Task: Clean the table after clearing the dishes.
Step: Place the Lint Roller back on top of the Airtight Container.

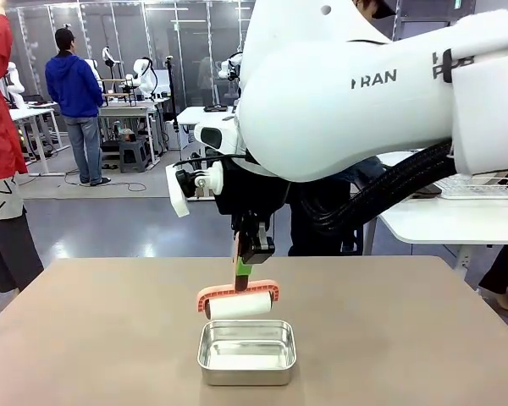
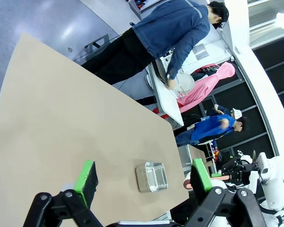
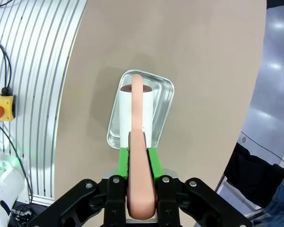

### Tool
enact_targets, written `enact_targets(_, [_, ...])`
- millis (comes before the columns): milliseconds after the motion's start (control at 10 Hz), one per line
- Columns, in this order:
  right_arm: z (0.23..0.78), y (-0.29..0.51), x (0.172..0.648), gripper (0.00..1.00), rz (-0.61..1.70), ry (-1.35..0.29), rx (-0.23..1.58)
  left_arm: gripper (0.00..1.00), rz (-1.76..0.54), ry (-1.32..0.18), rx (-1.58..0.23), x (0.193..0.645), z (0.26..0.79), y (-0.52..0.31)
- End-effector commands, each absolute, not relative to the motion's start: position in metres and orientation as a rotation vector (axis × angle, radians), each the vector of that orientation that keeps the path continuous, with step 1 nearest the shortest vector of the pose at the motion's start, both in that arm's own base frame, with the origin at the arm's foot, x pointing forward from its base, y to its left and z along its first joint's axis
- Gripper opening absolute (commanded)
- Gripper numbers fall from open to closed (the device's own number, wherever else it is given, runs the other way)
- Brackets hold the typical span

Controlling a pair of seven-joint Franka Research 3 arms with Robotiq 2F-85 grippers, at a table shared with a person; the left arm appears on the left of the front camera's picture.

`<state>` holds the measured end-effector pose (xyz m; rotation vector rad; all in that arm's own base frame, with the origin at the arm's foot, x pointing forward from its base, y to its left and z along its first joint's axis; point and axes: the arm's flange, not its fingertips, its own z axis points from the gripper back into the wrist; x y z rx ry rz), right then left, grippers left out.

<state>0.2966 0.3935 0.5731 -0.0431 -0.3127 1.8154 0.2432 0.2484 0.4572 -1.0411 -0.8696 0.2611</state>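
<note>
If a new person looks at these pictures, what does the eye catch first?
The right end effector is shut on a pink lint roller, hanging just above a small steel pan at the near middle of the table. The left end effector is open above the table.

The counter (image 1: pixel 85 338) is a wide, plain beige-brown matte top, its surface bare from the far edge to the side edges apart from the middle of the near edge; the dishes do not lie on it.
</note>
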Motion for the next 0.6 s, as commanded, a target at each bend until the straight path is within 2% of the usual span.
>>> enact_targets(0, [0.559, 0.394, 0.311, 0.21, 1.772, -0.261, 0.021, 1.00, 0.251, -0.861, -1.043, 0.240, 0.460, 0.250])
enact_targets(500, [0.528, 0.381, 0.331, 0.21, 1.664, -0.189, 0.121, 1.00, 0.251, -0.861, -1.043, 0.240, 0.460, 0.250])
